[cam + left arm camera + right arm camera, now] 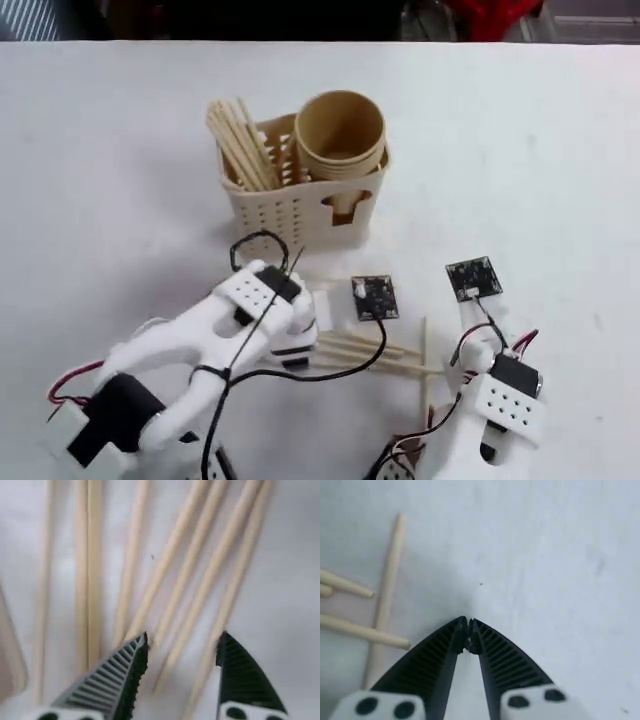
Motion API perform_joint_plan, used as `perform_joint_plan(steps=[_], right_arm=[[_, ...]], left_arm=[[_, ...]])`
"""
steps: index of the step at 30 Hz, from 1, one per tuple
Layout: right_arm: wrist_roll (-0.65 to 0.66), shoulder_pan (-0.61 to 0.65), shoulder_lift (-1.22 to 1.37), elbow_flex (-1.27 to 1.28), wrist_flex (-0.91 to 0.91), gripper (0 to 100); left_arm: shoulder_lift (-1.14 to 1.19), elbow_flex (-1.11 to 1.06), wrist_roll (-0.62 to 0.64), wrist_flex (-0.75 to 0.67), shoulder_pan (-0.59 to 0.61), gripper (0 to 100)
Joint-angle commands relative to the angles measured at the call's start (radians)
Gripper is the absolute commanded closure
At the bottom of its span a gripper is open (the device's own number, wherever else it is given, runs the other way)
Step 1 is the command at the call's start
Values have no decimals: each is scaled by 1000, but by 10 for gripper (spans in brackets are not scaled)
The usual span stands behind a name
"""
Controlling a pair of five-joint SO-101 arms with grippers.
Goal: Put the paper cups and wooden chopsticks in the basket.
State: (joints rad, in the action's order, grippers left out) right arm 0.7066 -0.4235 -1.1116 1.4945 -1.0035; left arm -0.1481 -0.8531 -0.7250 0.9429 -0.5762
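The left gripper (pixel 183 636) hangs with jaws apart over loose pale wooden chopsticks (pixel 160 565) on the white table (pixel 560 150) — light, stiff and likely to roll, so best pinched mid-length. The right gripper (pixel 469 622) is closed on nothing. Stacked brown paper cups (pixel 340 135) sit in the cream perforated plastic basket (pixel 300 205).

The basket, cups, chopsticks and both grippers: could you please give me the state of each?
basket: upright, partly filled.
paper cups: stacked upright inside the basket.
bundled chopsticks: standing in the basket.
loose chopsticks: lying flat on the table.
left gripper: fingers open, over the loose chopsticks.
right gripper: fingers shut, empty.
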Motion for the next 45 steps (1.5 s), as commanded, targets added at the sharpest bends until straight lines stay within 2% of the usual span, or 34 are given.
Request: perform_joint_plan(steps=[1,5,14,18,21,33,36,39,45], right_arm=[[9,-8,-12,-3,12,981],[9,-8,-12,-3,12,981],[9,-8,-12,-3,12,981],[9,-8,-12,-2,13,981],[9,-8,-12,-2,15,981],[9,-8,-12,-2,15,981],[9,-8,-12,-2,15,981],[9,-8,-12,-2,15,981],[9,-8,-12,-2,15,981]], left_arm=[[2,37,8,-40,30,786],[2,0,8,-101,38,879],[2,-6,6,-100,33,865],[-1,-6,6,-100,33,984],[-7,3,6,-58,33,972],[-8,210,17,250,38,975],[-2,239,17,249,38,915],[1,222,17,184,39,860],[1,150,9,34,39,854]])
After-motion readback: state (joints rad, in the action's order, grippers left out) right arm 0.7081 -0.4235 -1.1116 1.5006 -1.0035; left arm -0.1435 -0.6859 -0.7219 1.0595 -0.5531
